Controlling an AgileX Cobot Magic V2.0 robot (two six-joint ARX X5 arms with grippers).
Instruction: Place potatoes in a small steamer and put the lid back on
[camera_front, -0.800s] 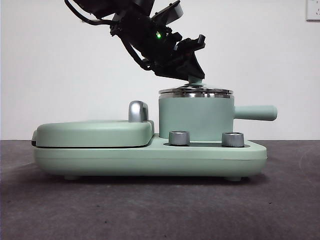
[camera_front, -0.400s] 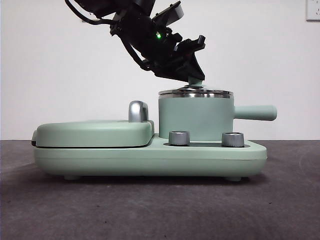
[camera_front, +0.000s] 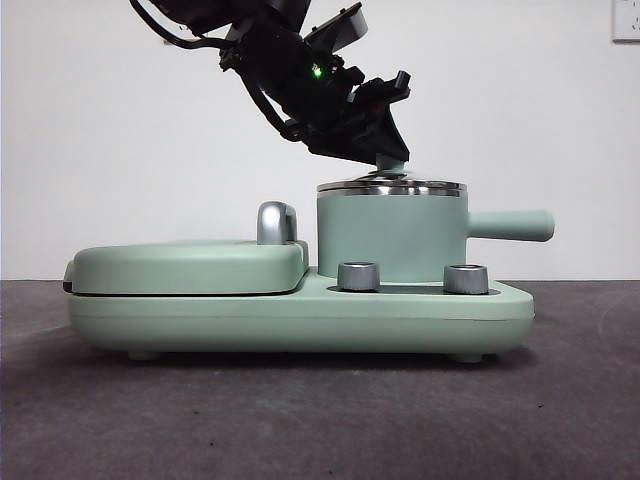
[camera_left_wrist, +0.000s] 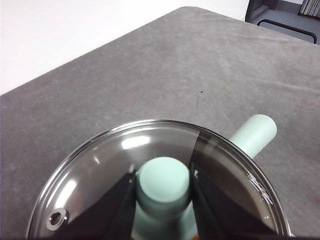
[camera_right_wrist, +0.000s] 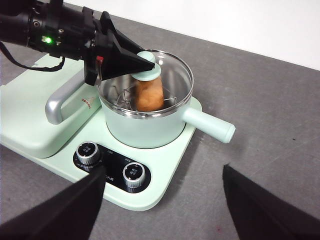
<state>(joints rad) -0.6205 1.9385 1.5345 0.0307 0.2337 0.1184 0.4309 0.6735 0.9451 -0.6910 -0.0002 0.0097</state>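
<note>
Seated on the mint-green cylindrical steamer (camera_front: 392, 238), over the orange-brown potato (camera_right_wrist: 149, 94), the clear glass lid (camera_left_wrist: 100, 175) is gripped by its knob in the left gripper (camera_left_wrist: 163, 186), apparently for centring; the right gripper (camera_right_wrist: 162, 200) is held open, well clear.

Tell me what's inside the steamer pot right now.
Through the glass lid, the potato stands on a wire rack inside the small steamer. The left gripper grips the lid's knob. The pot's bottom is hidden.

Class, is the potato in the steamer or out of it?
In. The potato stands inside the steamer, seen through the lid; the left gripper grips its knob.
</note>
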